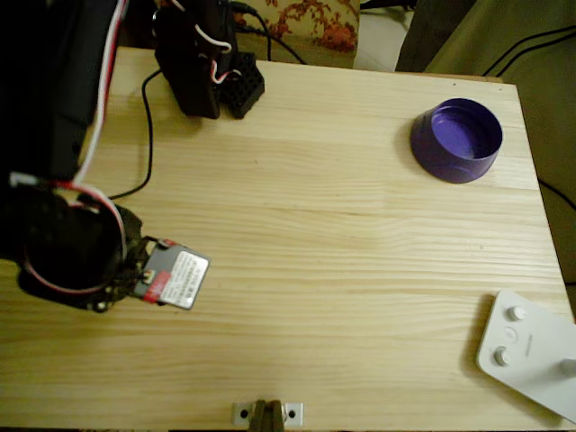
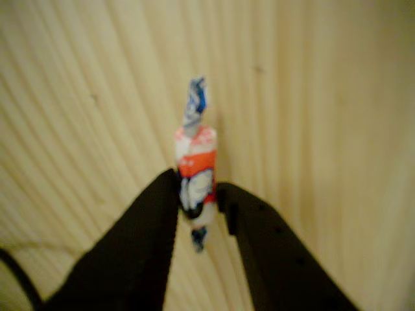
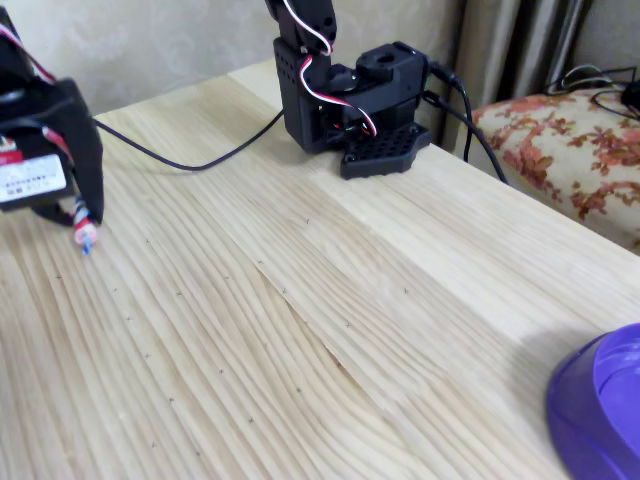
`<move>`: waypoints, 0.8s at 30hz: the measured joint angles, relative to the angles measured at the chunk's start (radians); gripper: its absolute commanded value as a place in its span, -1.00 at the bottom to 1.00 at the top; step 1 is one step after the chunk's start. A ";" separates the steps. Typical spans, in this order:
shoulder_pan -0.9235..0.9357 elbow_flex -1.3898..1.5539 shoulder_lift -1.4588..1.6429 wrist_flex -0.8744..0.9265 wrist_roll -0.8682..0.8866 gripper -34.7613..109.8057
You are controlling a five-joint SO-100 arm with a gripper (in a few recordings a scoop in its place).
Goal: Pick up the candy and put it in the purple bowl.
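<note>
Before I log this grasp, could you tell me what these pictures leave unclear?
- Overhead view: the candy lies under the arm, hidden.
- Wrist view: candy print is blurred; whether it has left the table is unclear.
- Fixed view: the purple bowl is cut by the frame's corner; the candy is tiny.

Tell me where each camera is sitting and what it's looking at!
Overhead view: sits above, looking straight down on the wooden table; shows the arm at the left edge and the purple bowl top right.
Wrist view: rides on the arm, facing the tabletop; shows the gripper shut on the candy.
Fixed view: sits low beside the table, looking across it toward the robot's base; shows the gripper at left.
Shared: the wrist and fixed views both show the candy; the overhead and fixed views both show the bowl.
</note>
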 measured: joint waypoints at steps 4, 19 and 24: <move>-0.044 0.044 0.124 0.021 0.094 -0.49; -0.304 0.064 0.512 0.256 0.446 -0.49; -0.383 0.064 0.624 0.290 0.482 -0.49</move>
